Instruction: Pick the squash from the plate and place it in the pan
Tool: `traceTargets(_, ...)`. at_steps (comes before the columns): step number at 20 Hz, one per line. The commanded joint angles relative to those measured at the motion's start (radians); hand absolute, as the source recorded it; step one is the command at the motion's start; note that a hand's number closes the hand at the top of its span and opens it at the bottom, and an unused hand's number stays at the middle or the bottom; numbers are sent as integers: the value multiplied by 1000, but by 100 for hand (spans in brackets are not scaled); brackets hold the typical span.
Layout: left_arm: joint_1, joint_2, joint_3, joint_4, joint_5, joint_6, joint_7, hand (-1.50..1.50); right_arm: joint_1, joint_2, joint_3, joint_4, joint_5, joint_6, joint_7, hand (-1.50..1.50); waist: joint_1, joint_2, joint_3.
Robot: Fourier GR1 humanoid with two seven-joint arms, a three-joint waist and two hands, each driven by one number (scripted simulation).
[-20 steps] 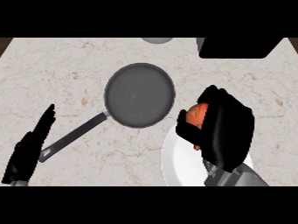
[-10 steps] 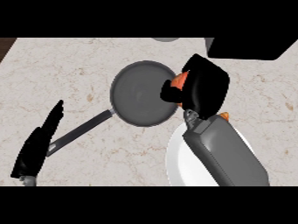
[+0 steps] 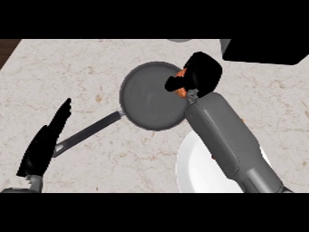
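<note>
Orange shows in slivers beneath the black right hand point(image 3: 198, 74): that is the squash point(image 3: 181, 89), almost wholly hidden by the fingers curled round it. Hand and squash sit over the right rim of the dark grey frying pan point(image 3: 153, 95), at the pan's upper right edge, so the squash is off the white plate point(image 3: 195, 165) and not yet released into the pan. Whether it touches the pan's rim or hangs just above it cannot be told from this steep view.

Placement reasoning: the pan lies just beside the plate, up and to its left, handle running down-left toward the left hand. A short carry from plate to pan is all the task needs, which fits the hand being held at the nearest rim, not far over the pan's centre.

Pose: the grey right forearm rises from the lower right, crosses over the plate and hides much of it, wrist angled up-left, the closed hand at its tip. The left hand point(image 3: 44, 144) rests at the lower left, fingers straight and pointing up, holding nothing, beside the pan handle's end.

Judgement: carry nearly complete; moving a little further inward before release would keep the squash from catching the rim.
</note>
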Motion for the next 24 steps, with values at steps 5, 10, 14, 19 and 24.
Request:
traceTargets(5,-18,-9,2,20,6,-10,-15,0,-10,7,-168,141,-343,-276,-20,-150,37,11,3)
traceTargets(10,-41,-3,-4,45,-2,-27,-27,0,-35,7,-164,187,-448,-506,-189,-150,37,11,2)
traceTargets(14,-34,-36,-22,33,-27,10,-5,0,-56,7,-136,227,-420,-710,-284,-150,32,7,2)
traceTargets(19,-27,2,18,47,-2,-21,-18,0,-64,7,-171,276,-437,-936,-320,-150,9,-1,1)
traceTargets(24,-13,-5,25,2,-1,-5,20,0,-50,7,-207,278,-430,-1099,-297,-150,-39,-20,0)
